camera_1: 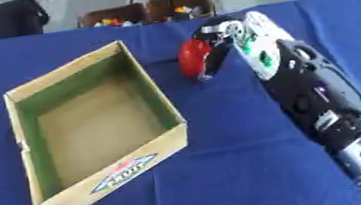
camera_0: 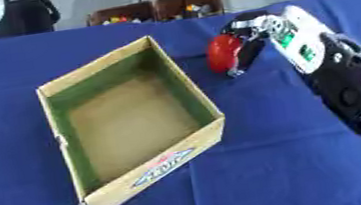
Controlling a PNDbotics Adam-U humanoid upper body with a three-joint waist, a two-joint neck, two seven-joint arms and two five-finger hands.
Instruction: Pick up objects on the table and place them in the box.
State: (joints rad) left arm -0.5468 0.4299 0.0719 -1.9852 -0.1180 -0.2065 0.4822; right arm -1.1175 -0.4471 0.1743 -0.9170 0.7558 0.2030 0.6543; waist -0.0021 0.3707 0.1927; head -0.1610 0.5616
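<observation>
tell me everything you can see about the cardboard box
The cardboard box is an open-topped rectangular carton, tan outside, with greenish inner walls and a bare brown floor. A printed label marks its near short wall. It stands upright, skewed, on the blue tablecloth, nothing visible inside, and apart from the right hand.

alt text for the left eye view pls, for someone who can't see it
The robot's right hand, its arm reaching in from the lower right, curls its fingers round a red object just right of an open cardboard box. The box shows nothing inside and sits on a blue tablecloth. No left hand is in view.
</observation>
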